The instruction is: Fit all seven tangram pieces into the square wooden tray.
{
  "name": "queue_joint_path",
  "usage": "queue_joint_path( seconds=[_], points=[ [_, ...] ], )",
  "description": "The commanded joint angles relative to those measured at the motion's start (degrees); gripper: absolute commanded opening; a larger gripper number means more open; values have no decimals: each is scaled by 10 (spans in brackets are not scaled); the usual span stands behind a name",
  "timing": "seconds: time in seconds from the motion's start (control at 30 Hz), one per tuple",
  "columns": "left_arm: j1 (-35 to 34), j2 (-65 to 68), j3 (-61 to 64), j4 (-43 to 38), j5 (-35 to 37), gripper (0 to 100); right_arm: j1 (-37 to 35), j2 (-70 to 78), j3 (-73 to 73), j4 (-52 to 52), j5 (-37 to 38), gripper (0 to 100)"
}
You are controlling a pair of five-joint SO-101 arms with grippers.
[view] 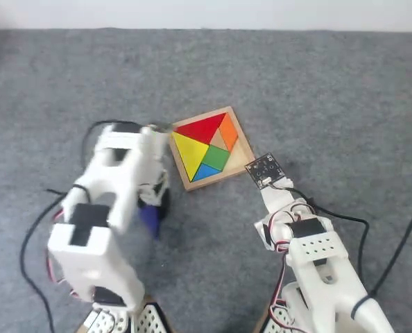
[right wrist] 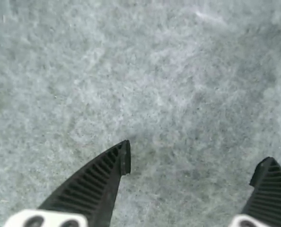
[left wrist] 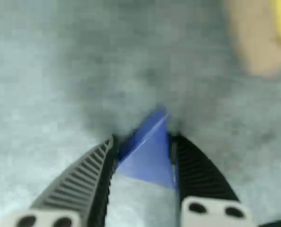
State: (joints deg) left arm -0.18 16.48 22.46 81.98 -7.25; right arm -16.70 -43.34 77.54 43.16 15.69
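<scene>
a grey, felt-like worktop [view: 331,90] carries the square wooden tray [view: 191,184], which sits turned at an angle near the middle. inside it lie a large red triangle [view: 202,128], a large yellow triangle [view: 186,152], an orange piece [view: 228,130], a green piece [view: 217,158] and a small light-blue triangle [view: 204,171]. they lie edge to edge, and bare wood shows along the side of the tray nearest the right arm.

the left gripper [left wrist: 143,141] is closed on a flat dark-blue wooden piece [left wrist: 147,161], pinched between its two ribbed black fingers [left wrist: 86,177], with a pointed end sticking out past the fingertips. in the high view this blue piece [view: 149,218] shows under the white left arm [view: 109,208], near the tray's closest corner but apart from it. whether it touches the worktop cannot be told. the left wrist view shows a blurred corner of the tray beyond it, with a bit of yellow.

the right gripper [right wrist: 197,163] is spread wide and holds nothing, over bare grey worktop. in the high view the white right arm [view: 310,246] ends in a small black circuit board [view: 265,170] just beside the tray's near right edge.
</scene>
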Motion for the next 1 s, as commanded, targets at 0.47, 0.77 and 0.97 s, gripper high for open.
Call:
queue_joint_path(
  seconds=[0.47,0.77,0.97],
  points=[
    [84,-111,-153,173,-284,188,-2,-5,-4,-10,6,401],
    [26,-450,251,-62,-192,189,-1,-5,-4,-10,6,401],
    [-16,-504,363,-110,-169,189,-2,-5,-4,-11,6,401]
  ],
)
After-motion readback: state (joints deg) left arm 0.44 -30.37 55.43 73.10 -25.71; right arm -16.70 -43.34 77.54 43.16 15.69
